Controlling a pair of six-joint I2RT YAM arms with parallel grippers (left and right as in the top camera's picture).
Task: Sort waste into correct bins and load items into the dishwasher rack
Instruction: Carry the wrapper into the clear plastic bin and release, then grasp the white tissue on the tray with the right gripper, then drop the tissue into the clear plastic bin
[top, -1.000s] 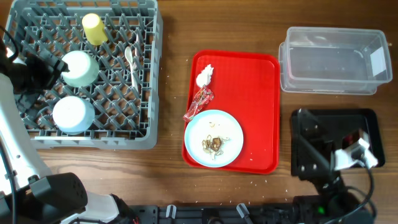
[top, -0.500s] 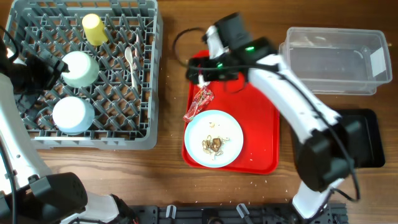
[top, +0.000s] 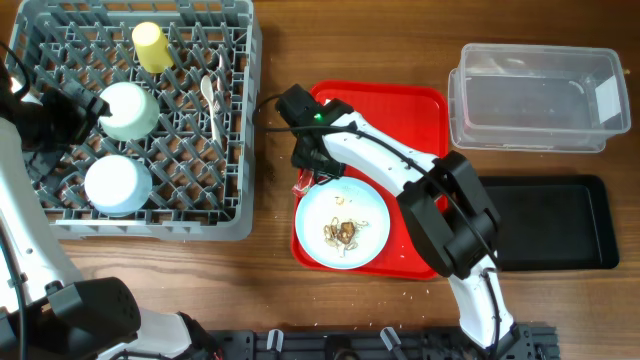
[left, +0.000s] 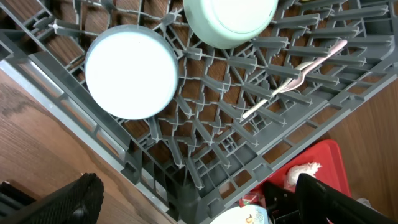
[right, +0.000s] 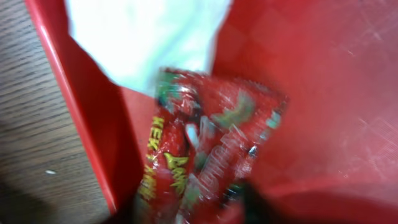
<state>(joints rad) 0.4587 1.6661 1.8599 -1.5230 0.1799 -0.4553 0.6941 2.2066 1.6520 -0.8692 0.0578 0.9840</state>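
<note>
The red snack wrapper (right: 205, 143) lies at the left edge of the red tray (top: 410, 110), just below the white napkin (right: 143, 37). My right gripper (top: 312, 168) is down on the wrapper's lower end and closing on it (right: 193, 208); the view is blurred. The plate (top: 343, 222) holds brown food scraps (top: 343, 231). In the dishwasher rack (top: 245, 120) sit the yellow cup (top: 150, 45), mint bowl (top: 127, 108), light blue bowl (top: 117, 183) and fork and spoon (top: 212, 100). My left gripper (left: 196, 205) hangs open over the rack's near corner, holding nothing.
The clear tub (top: 535, 95) stands at the back right, the black tray (top: 545, 222) in front of it. My right arm stretches across the red tray from the front. Bare wood table lies between the rack and the red tray.
The right arm swung from over the black tray across to the red tray's left edge, and its jaws closed in on the wrapper. The left arm has not moved.
</note>
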